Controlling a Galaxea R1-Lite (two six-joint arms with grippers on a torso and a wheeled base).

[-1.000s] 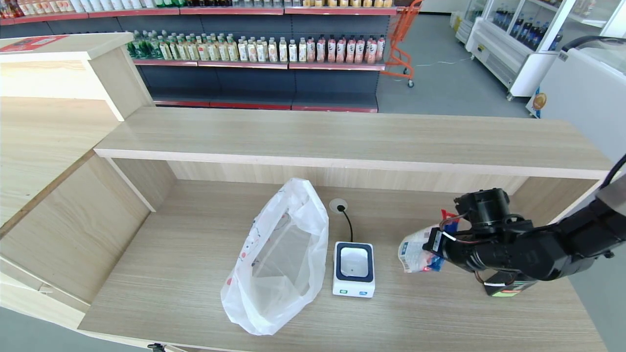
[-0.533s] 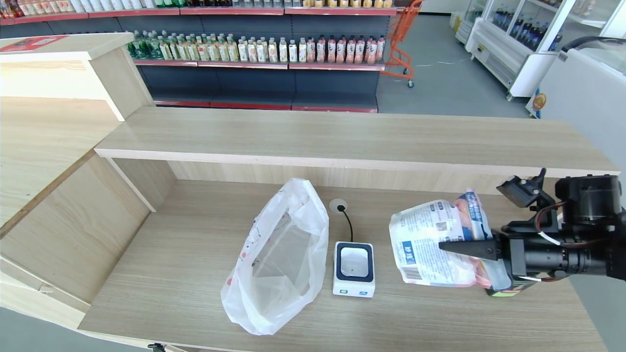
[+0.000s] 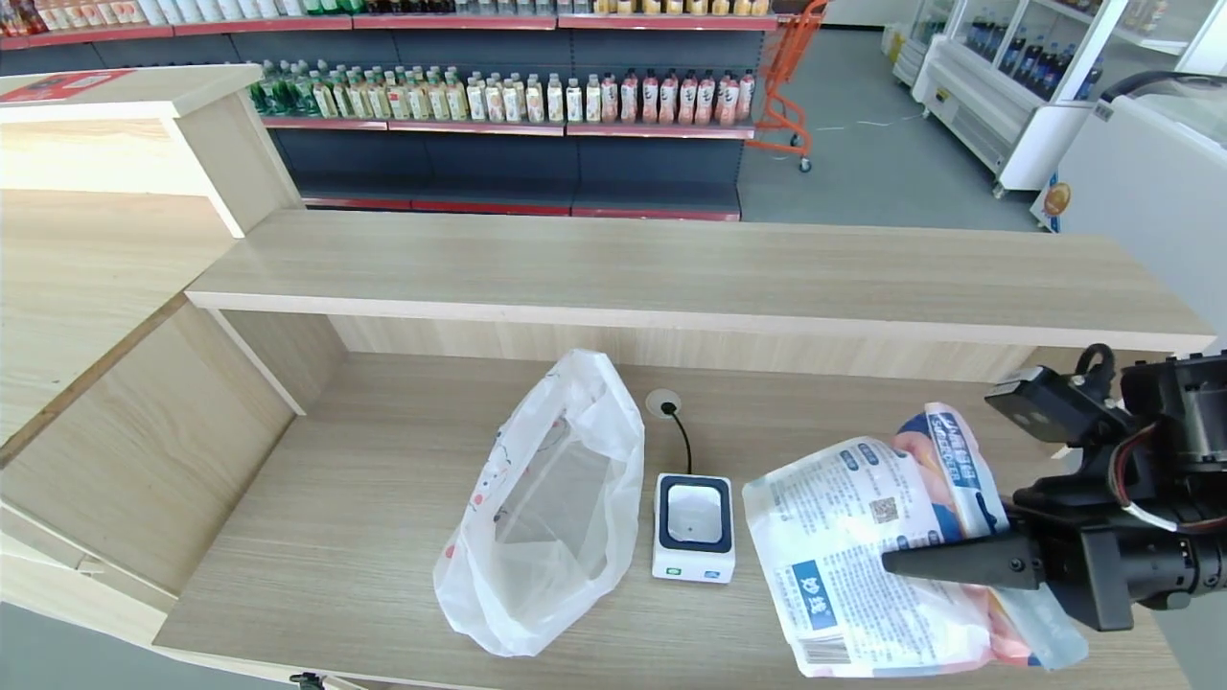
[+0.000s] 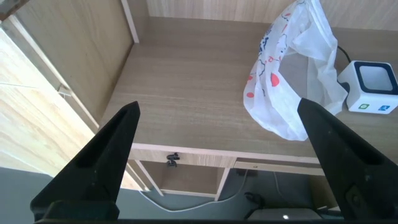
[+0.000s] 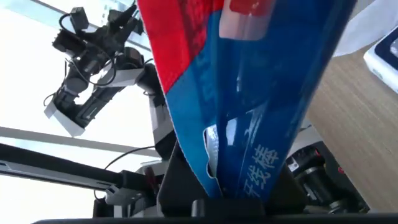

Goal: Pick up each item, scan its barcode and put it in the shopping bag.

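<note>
Our right tool (image 3: 901, 565) is in the lower right of the head view. It is clamped tight on a packet of dental floss picks. One long black finger (image 3: 968, 563) lies across the top face of the packet. The packet is big and flat. It is mostly white, with blue and pink parts, and its printed side faces up. A barcode (image 3: 820, 654) sits near its lower left corner. The packet is held over the right end of the counter (image 3: 364, 537). It is just to the right of the scanner (image 3: 693, 525) and does not touch it. In the right wrist view the packet hangs very close to the camera, and there it looks blue and red.

The scanner is a small white box with a dark frame around its glass top. It stands near the middle of the head view. A black cable (image 3: 682, 436) runs from its back to a round hole (image 3: 662, 402) in the counter.

The shopping bag (image 3: 546, 508) is just left of the scanner. It is thin white plastic with small red prints. Its mouth is wide and faces up, and we can see the counter through it.

Our left tool (image 4: 219, 109) has its two black fingers spread far apart, and it holds nothing. In the left wrist view it hangs over the near edge of the counter, well apart from the bag.

A raised ledge (image 3: 671, 268) runs across behind the counter. At the top of the head view there are shelves (image 3: 498, 126) with rows of bottles (image 3: 498, 96).
</note>
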